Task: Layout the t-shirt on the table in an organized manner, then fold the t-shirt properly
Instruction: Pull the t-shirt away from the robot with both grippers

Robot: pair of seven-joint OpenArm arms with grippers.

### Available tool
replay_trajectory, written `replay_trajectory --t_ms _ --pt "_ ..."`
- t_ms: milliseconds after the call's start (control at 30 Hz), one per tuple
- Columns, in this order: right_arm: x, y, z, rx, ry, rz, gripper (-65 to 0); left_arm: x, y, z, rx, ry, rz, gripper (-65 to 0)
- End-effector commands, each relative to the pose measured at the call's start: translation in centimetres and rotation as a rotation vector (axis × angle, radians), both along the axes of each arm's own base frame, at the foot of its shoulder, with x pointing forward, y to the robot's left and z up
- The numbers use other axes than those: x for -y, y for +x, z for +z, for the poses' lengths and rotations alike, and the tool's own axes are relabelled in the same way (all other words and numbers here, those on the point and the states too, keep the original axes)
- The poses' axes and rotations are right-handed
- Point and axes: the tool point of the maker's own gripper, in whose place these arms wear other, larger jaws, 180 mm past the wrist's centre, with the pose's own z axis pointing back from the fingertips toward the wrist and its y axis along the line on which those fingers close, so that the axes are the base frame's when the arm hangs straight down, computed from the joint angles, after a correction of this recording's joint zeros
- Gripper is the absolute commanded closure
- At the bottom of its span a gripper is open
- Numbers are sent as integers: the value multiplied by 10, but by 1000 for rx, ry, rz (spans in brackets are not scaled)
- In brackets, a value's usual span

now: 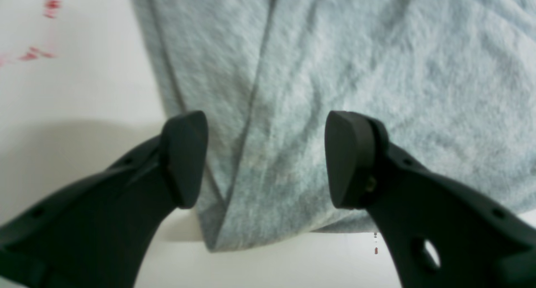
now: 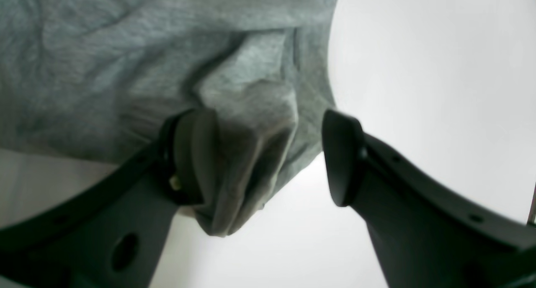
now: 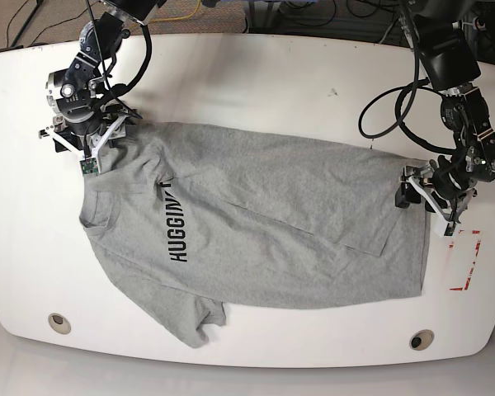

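A rumpled grey short-sleeved cotton t-shirt with black lettering (image 3: 256, 231) is lying partly folded across the glossy white rounded desk (image 3: 313, 346), one sleeve pointing away from me. The black left gripper (image 1: 268, 160) is gaping over its hem corner; the black right gripper (image 2: 270, 158) is standing open around bunched fabric.

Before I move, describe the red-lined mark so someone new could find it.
On the white table, look to the base view's right side, beyond the grey t-shirt's hem. The red-lined mark there is a broken rectangular outline, the only red one, unlike the round metal grommet below it.
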Motion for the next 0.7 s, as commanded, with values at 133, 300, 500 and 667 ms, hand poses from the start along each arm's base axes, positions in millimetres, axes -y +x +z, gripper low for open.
replay_trajectory --t_ms 133,300,500,667 --pt "-4 10 -11 0 41 5 -374 -7 6 3 15 -10 15 -414" --pt "-7 13 -21 -15 68 8 -374 -11 7 -6 10 -33 58 -414" --pt "-12 14 -31 -13 98 17 -373 1 4 -24 -28 -34 15 -414" --pt "-15 12 -38 -24 114 19 -373 9 2 -31 -57 -16 -27 -413"
